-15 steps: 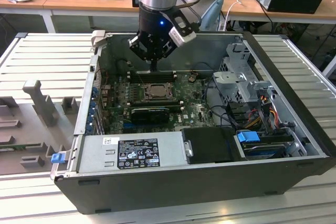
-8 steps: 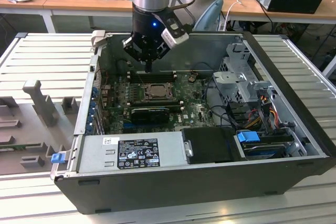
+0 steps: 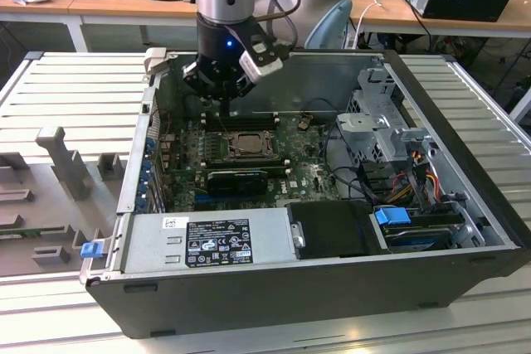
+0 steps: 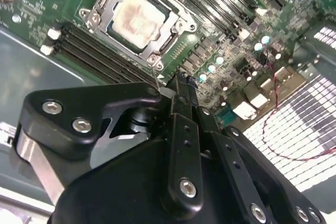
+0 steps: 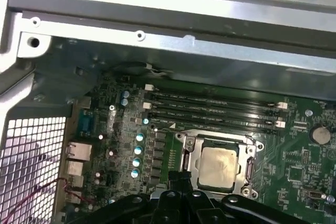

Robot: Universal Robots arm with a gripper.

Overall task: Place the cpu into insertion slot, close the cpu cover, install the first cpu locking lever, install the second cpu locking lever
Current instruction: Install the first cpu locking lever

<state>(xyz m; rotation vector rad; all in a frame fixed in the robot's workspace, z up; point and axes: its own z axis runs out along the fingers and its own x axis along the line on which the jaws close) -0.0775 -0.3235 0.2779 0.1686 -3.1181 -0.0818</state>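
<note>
Where the gripper hangs: the gripper (image 3: 228, 112) is low inside the open computer case (image 3: 332, 288), just off one corner of the socket, over the ends of the long black memory slots (image 3: 241, 119).
Gripper fingers: pressed together with nothing between them; in both wrist views the tip (image 4: 178, 80) (image 5: 181, 176) reads as one narrow black point.
Contact: whether the tip touches the board or the socket frame cannot be told.
Cpu: the cpu (image 4: 139, 19) (image 5: 218, 167) lies flat in the insertion slot (image 3: 228, 145), its pale face up and showing through the frame's cut-out.
Cpu cover: the cpu cover (image 4: 168, 35) (image 5: 191, 163) lies folded down over the chip's edges, level with the board.
Locking levers: one thin silvery lever stands raised from the socket's corner toward the gripper tip; whether the other is latched cannot be told.
Socket's place: near the middle of the green motherboard (image 3: 307, 172), toward the case's far wall in the exterior view, with the memory slots (image 5: 210, 109) just beside it.
</note>
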